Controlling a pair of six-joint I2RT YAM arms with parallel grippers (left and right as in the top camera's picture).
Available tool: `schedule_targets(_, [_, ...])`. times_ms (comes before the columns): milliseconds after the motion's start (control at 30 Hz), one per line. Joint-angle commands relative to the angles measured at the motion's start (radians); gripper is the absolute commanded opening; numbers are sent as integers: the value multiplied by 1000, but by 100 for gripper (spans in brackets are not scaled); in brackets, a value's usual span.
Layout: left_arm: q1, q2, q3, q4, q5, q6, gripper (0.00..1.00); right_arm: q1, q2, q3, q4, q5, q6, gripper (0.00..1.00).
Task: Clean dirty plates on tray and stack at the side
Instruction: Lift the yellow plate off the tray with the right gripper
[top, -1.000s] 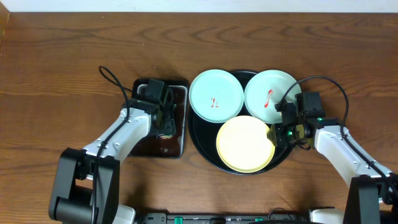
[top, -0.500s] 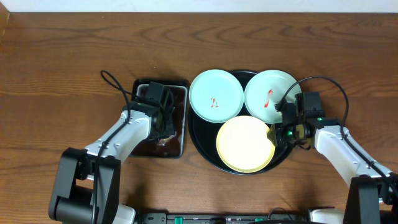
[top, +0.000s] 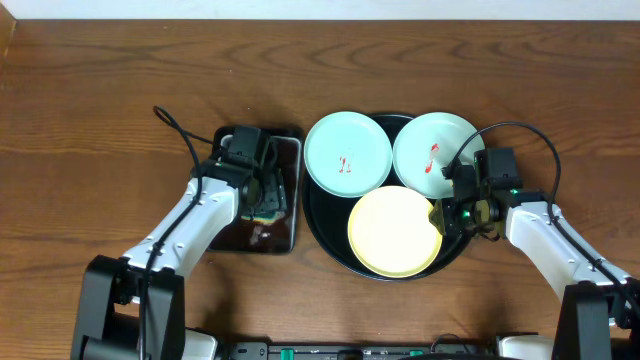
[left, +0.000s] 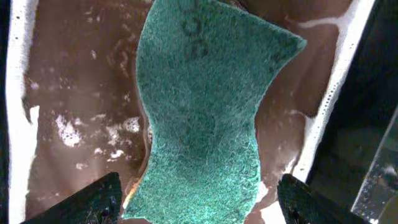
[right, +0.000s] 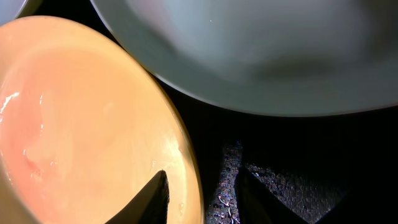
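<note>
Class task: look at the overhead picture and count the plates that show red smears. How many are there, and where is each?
2. The left mint plate overhangs the black tray's left rim; the right mint plate sits at its upper right. The yellow plate shows none.
</note>
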Motion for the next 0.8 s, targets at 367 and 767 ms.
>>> schedule_targets(367, [3,-7,-18,153,-12,6,80,2,5,14,4,2,-1,34])
schedule_targets(767, [3,29,-21,146,-12,2,76,3,11,12,9,2,0,39])
